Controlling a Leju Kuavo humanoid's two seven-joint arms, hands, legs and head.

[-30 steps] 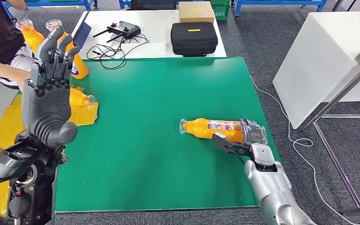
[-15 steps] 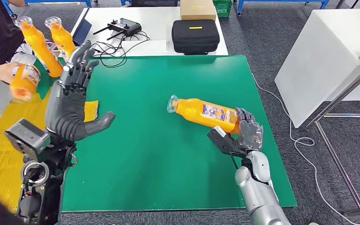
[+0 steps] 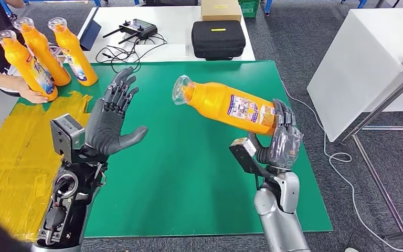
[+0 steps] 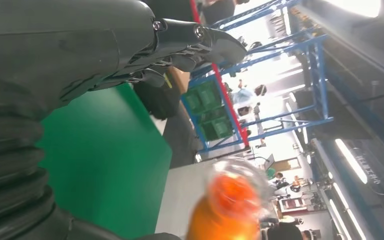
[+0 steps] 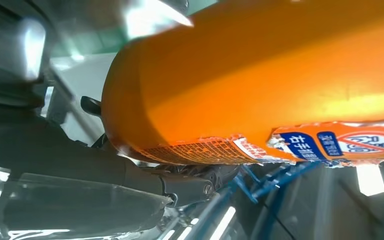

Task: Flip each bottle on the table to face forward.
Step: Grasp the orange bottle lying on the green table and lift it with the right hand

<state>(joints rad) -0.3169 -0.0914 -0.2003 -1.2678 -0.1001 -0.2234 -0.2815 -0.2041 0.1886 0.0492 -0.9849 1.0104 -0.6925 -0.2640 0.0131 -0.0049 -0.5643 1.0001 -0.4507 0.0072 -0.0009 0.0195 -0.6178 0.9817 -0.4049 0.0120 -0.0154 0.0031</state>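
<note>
The green worktop [image 3: 189, 173] lies beneath a raised orange bottle [image 3: 225, 105], tilted with its clear cap toward the left hand [image 3: 110, 123] and well above the mat. It looks full, so probably heavy for its size, with stiff, smooth plastic walls likely to slip. The right hand [image 3: 278, 142] grips its base end; a mid-body hold would balance better. The left hand waits spread, holding nothing.

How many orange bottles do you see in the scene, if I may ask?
4: three orange bottles upright at the table's far left, one bottle held by the right hand.
</note>
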